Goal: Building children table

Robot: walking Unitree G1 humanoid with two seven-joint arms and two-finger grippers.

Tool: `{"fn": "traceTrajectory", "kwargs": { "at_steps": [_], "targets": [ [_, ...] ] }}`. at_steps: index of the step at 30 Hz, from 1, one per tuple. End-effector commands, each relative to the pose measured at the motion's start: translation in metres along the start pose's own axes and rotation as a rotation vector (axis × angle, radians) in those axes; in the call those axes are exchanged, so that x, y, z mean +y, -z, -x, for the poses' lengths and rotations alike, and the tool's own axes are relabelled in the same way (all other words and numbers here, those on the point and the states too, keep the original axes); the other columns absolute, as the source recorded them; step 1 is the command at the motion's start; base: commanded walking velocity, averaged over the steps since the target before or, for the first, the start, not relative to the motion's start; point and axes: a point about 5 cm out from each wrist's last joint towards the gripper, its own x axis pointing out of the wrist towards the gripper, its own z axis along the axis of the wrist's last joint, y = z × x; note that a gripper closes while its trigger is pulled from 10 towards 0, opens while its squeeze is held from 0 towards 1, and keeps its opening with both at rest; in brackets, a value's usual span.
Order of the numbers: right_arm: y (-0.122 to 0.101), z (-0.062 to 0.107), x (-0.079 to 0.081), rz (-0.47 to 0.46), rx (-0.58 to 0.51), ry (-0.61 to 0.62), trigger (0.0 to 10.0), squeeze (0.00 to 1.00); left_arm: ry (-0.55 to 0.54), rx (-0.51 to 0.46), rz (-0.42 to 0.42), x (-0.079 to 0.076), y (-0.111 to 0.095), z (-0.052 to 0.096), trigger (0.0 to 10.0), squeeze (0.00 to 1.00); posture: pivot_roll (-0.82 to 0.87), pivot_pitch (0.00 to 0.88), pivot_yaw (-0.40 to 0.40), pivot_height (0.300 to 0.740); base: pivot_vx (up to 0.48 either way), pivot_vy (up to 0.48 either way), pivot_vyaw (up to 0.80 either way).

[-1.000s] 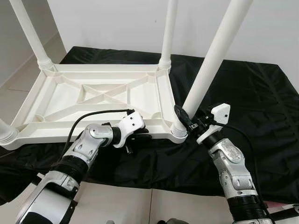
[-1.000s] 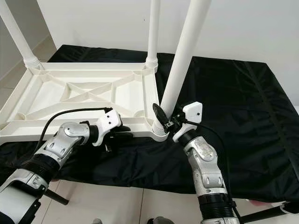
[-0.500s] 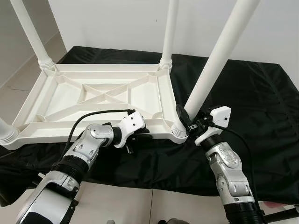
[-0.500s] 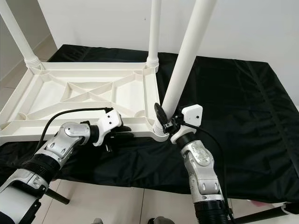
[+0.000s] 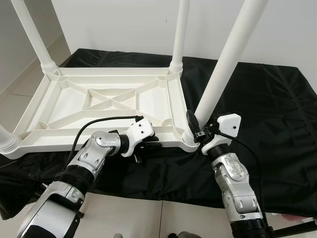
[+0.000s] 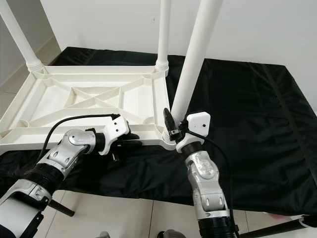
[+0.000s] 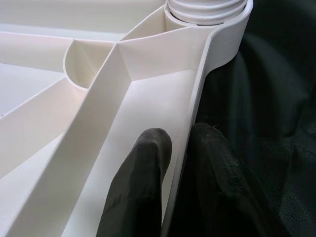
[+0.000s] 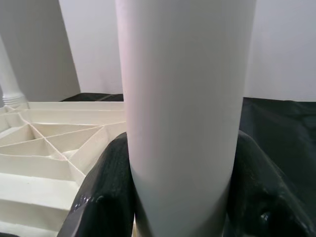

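A white plastic children's table top lies upside down on a black cloth, ribs facing up. White legs stand in its corners. My right gripper is shut on the near right leg just above its threaded socket; both fingers hug the tube. My left gripper is shut on the table's near rim, one finger inside the wall and the other outside.
The black cloth covers the low platform beneath the table top. Two far legs rise out of frame, and a near left socket sits at the picture's edge. Pale floor tiles run along the front; a white wall stands behind.
My right arm has shifted left and in toward the leg's base. The leg has swung slightly more upright. My left gripper keeps its hold on the rim.
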Motion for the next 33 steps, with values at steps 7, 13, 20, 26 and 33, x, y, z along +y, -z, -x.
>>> {"fn": "traceTrajectory", "kwargs": {
  "at_steps": [7,13,20,26,33],
  "targets": [
    [0.024,0.012,-0.021,0.046,0.147,0.21,10.0,0.0,0.165,-0.029,-0.076,-0.007,-0.014,-0.003,10.0,0.0,-0.1,0.035,0.002,0.74,0.0,0.0,0.0],
    [0.022,0.012,-0.02,0.059,0.138,0.29,10.0,0.0,0.166,-0.029,-0.076,-0.008,-0.014,-0.002,10.0,0.0,-0.09,0.034,-0.001,0.74,0.0,0.0,0.0],
    [0.022,0.012,-0.018,0.096,0.142,0.312,10.0,0.0,0.166,-0.031,-0.075,-0.009,-0.015,-0.002,10.0,0.0,-0.09,0.038,-0.003,0.74,0.0,0.0,0.0],
    [0.022,0.015,-0.019,0.121,0.146,0.378,10.0,0.0,0.163,-0.032,-0.075,-0.008,-0.015,-0.001,10.0,0.0,-0.09,0.044,-0.001,0.74,0.0,0.0,0.0],
    [0.025,0.022,-0.03,0.181,0.178,0.539,10.0,0.0,0.162,-0.027,-0.075,-0.006,-0.015,0.0,10.0,0.0,-0.09,0.049,0.004,0.74,0.0,0.0,0.0]
  ]
}}
